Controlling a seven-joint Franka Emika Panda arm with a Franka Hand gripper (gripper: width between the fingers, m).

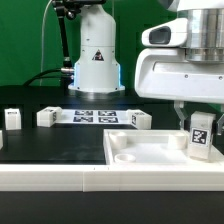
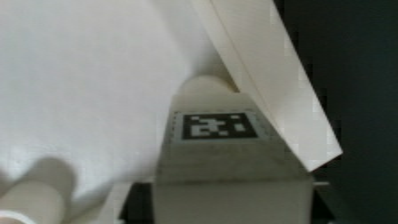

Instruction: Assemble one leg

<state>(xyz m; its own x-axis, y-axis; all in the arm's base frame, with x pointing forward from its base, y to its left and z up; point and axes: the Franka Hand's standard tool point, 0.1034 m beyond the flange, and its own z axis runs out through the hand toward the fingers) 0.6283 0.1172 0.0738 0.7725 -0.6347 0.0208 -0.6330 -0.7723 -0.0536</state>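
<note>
Currently the jaws are clamped on the leg [image 1: 200,133] [image 2: 217,150], gripping its upper part. The block stands upright with its black-and-white tag facing the exterior camera. It is held over the panel [image 1: 140,150] [image 2: 89,90], toward the panel's near side on the exterior view's right. Whether its lower end touches the panel cannot be told. The wrist view shows the tagged face of the leg against the panel's flat white surface, with the panel's raised rim [image 2: 267,70] running just beside it.

The panel lies flat on the black tabletop [image 1: 60,140]. Beyond the panel, 3 further legs [image 1: 12,119] [image 1: 46,117] [image 1: 138,119] stand apart from one another. The marker board [image 1: 95,117] lies beyond the panel, between 2 of them. The arm base [image 1: 95,55] stands well beyond the panel, behind the marker board.
</note>
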